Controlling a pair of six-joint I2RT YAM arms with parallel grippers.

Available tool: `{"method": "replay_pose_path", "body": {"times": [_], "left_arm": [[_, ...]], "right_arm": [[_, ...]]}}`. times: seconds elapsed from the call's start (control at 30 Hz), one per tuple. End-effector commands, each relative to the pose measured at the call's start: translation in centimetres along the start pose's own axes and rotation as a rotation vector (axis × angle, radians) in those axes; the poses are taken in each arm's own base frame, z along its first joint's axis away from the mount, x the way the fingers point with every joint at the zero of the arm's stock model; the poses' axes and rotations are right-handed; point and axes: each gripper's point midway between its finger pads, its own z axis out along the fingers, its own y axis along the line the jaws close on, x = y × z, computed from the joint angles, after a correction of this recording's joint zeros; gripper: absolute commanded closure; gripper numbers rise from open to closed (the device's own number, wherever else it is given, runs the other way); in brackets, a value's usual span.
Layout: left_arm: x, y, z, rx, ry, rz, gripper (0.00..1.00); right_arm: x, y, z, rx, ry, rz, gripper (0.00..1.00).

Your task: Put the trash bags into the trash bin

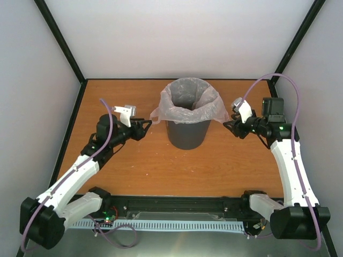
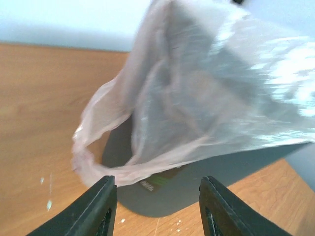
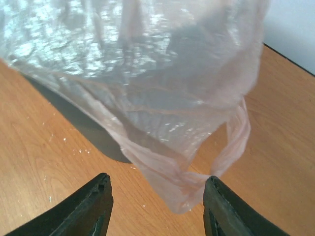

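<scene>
Pink trash bag (image 1: 213, 110) lining grey trash bin (image 1: 186, 137), left gripper (image 1: 148, 124) and right gripper (image 1: 228, 126) half open, gripping nothing

Orange-brown wooden table (image 1: 161, 166), white walls (image 1: 177, 32), black corner posts (image 1: 61, 40)

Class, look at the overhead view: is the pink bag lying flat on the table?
No, the bag sits in the upright bin, with its edges draped over the rim.

I count one trash bag (image 1: 212, 110), one trash bin (image 1: 187, 135), one table (image 1: 161, 167) and two arms: left arm (image 1: 79, 172), right arm (image 1: 292, 160).
</scene>
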Motion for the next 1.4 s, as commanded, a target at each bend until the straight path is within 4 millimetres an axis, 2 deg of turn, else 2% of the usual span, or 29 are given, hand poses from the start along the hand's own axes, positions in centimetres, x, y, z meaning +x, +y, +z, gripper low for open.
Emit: {"method": "replay_pose_path", "body": {"times": [0.0, 0.1, 0.2, 0.3, 0.43, 0.53, 0.73, 0.87, 0.93, 1.13, 1.37], "left_arm": [[-3.3, -2.8, -1.0, 0.009, -0.157, 0.236, 0.51], [-2.7, -3.4, -0.5, 0.027, -0.158, 0.262, 0.44], [-2.0, -4.2, 0.3, 0.037, -0.154, 0.301, 0.43], [-2.2, -5.7, 0.7, 0.031, -0.179, 0.384, 0.43], [-2.3, -5.6, 2.0, -0.022, -0.183, 0.419, 0.43], [-2.4, -4.8, 3.5, -0.068, -0.188, 0.424, 0.46], [-2.0, -3.0, 5.7, -0.149, -0.192, 0.453, 0.65], [-1.2, -2.7, 4.7, -0.128, -0.276, 0.468, 0.96], [-1.1, -2.9, 4.1, -0.108, -0.309, 0.463, 0.99], [1.2, -2.9, 4.2, -0.057, -0.251, 0.444, 0.99], [4.7, -0.9, 5.1, -0.077, -0.165, 0.361, 0.99]], "right_arm": [[-0.1, 1.9, -0.2, -0.099, -0.034, -0.185, 0.46], [-0.5, 2.0, 0.0, -0.116, -0.054, -0.232, 0.38], [-0.8, 1.8, 0.3, -0.115, -0.069, -0.252, 0.34], [-0.8, 1.7, 0.7, -0.118, -0.086, -0.251, 0.33], [-0.3, 1.5, 2.1, -0.108, -0.068, -0.245, 0.35], [0.1, 0.8, 3.1, -0.067, -0.053, -0.241, 0.42], [0.8, -0.9, 4.5, -0.001, -0.025, -0.197, 0.73], [2.1, -1.0, 5.4, -0.006, -0.011, -0.195, 0.89], [2.9, -1.0, 5.8, -0.007, 0.007, -0.187, 0.97], [4.8, -0.2, 6.4, -0.037, 0.027, -0.184, 0.97], [8.2, 0.9, 8.5, -0.126, 0.088, -0.134, 0.97]]}}
